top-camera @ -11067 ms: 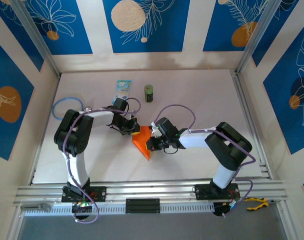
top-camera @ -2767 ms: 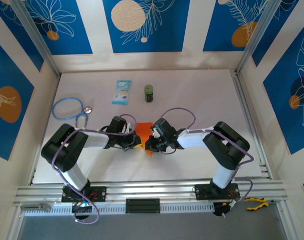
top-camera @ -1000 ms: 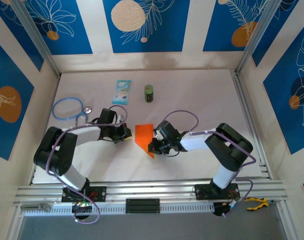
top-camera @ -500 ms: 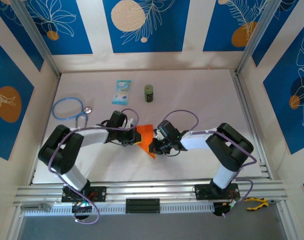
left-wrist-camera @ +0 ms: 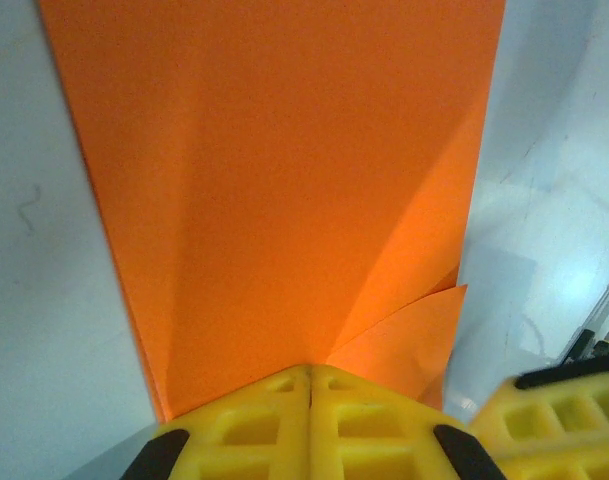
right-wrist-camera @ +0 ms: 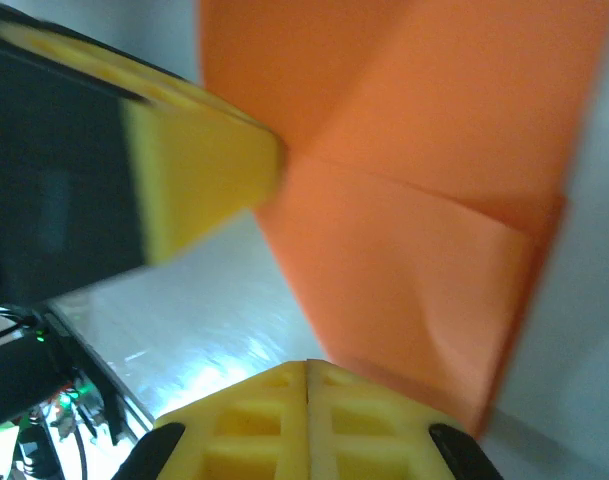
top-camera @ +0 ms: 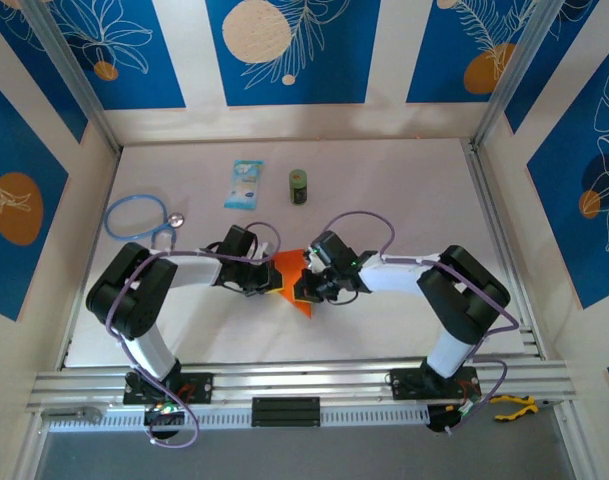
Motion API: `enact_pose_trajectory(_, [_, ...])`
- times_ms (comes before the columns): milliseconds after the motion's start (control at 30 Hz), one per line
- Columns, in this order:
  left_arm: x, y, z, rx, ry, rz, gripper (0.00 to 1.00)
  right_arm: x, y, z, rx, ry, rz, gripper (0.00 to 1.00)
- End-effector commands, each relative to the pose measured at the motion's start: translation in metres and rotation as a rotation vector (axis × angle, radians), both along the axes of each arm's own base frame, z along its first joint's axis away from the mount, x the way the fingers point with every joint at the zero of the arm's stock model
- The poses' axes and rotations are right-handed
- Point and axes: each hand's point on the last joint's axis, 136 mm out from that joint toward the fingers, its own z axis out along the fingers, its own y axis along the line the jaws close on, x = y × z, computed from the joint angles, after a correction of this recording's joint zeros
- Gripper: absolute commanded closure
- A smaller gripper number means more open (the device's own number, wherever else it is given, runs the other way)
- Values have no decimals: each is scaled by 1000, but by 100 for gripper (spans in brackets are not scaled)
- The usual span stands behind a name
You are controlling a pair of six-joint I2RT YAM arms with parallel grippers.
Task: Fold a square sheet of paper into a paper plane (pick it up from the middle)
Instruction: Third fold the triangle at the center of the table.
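The square sheet of paper [top-camera: 290, 278] is bright orange and lies folded in layers on the white table, its point toward the near edge. In the left wrist view the sheet of paper [left-wrist-camera: 284, 180] spreads ahead with creases and a loose triangular flap. My left gripper [top-camera: 268, 277] is shut, its tips [left-wrist-camera: 309, 372] set against the sheet's left side. My right gripper [top-camera: 305, 284] is shut too, its tips [right-wrist-camera: 307, 366] at the paper [right-wrist-camera: 424, 200] near its right edge. Neither pair of jaws shows paper between them. The left arm's yellow finger [right-wrist-camera: 199, 175] shows in the right wrist view.
A light-blue packet [top-camera: 244, 184] and a small green can [top-camera: 299, 186] stand at the back of the table. A blue stethoscope [top-camera: 136, 216] lies at the left. Patterned walls close in three sides, with metal rails at the right and near edges.
My left gripper, a second ago left of the paper and apart from it, has moved right onto its left side. The right gripper shifted slightly back, and the paper looks more bunched between them.
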Motion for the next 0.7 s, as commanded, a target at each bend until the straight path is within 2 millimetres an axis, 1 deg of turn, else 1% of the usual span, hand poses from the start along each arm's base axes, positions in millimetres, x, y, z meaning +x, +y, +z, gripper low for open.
enact_pose_trajectory(0, [-10,18,-24,113,42,19,100,-3,14,-5,6,31,43,94])
enact_pose_trajectory(100, [-9,19,-22,115,40,17,100,0,16,-18,-15,52,25,94])
enact_pose_trajectory(167, [-9,18,-22,117,40,15,100,-2,15,-26,-28,65,26,94])
enact_pose_trajectory(233, [-8,18,-21,118,39,17,100,-7,9,-33,-46,76,17,94])
enact_pose_trajectory(300, [-7,18,-21,118,35,17,100,-11,3,-36,-49,80,4,94])
enact_pose_trajectory(667, [-3,23,-24,132,41,30,100,-41,-31,-35,-55,72,0,94])
